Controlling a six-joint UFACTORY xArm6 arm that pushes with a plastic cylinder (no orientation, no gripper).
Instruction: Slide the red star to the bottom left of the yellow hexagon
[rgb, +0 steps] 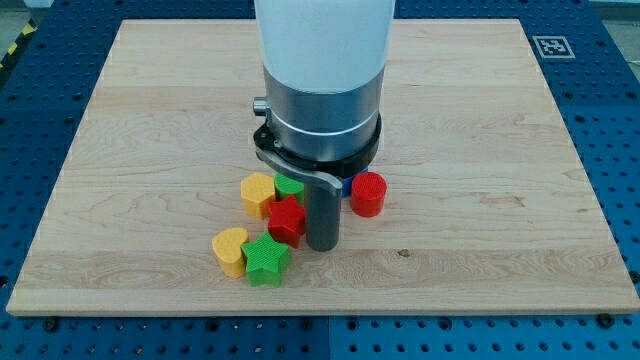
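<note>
The red star (286, 220) lies near the board's middle bottom. The yellow hexagon (258, 194) sits just up-left of it, touching or nearly touching. My tip (322, 244) stands right beside the red star, on its right. A green block (290, 186) shows partly above the red star, its shape unclear. A yellow heart (231, 250) and a green star (267, 260) lie below-left of the red star. A red cylinder (368, 194) stands to the right of my rod. A sliver of a blue block (346, 185) shows behind the rod.
The wooden board (480, 120) lies on a blue perforated table. The arm's white and grey body (322, 70) hides the board's top middle. A black-and-white marker (552, 46) sits at the board's top right corner.
</note>
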